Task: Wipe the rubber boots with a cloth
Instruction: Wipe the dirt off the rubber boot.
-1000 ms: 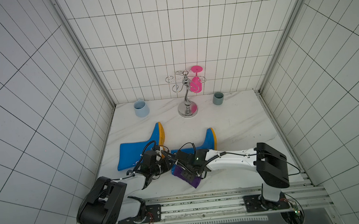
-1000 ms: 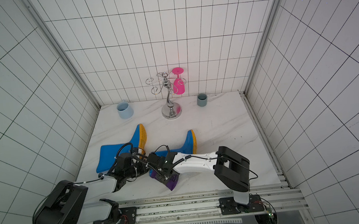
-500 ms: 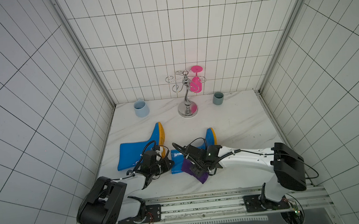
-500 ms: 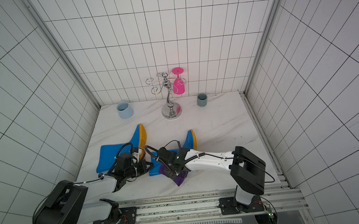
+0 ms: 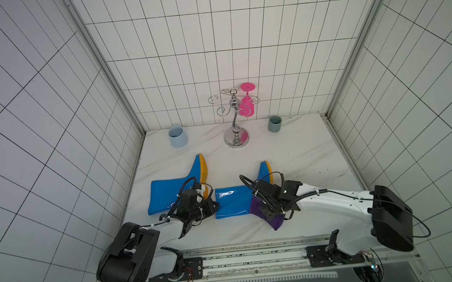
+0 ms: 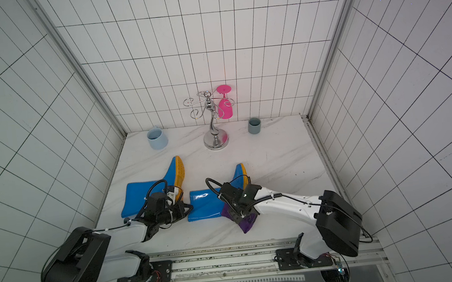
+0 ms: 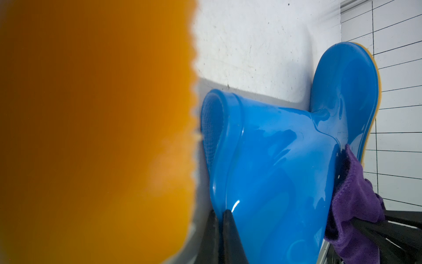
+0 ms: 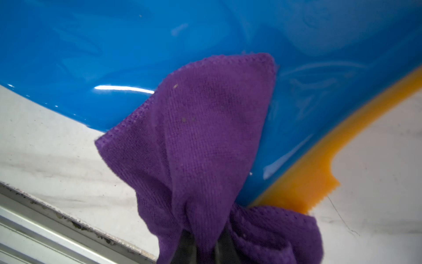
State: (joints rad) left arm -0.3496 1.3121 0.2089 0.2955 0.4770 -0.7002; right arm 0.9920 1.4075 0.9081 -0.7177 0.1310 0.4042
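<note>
Boot (image 5: 231, 204) is clamped at rim by left pincer (image 7: 220, 216); cloth (image 8: 205, 137), pinched in right pincer (image 8: 205, 249), is best pressed flat.

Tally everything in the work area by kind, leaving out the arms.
Rubber boots: 2
Cloth: 1
Cups: 2
Pink glass: 1
Metal rack: 1
Total: 7
</note>
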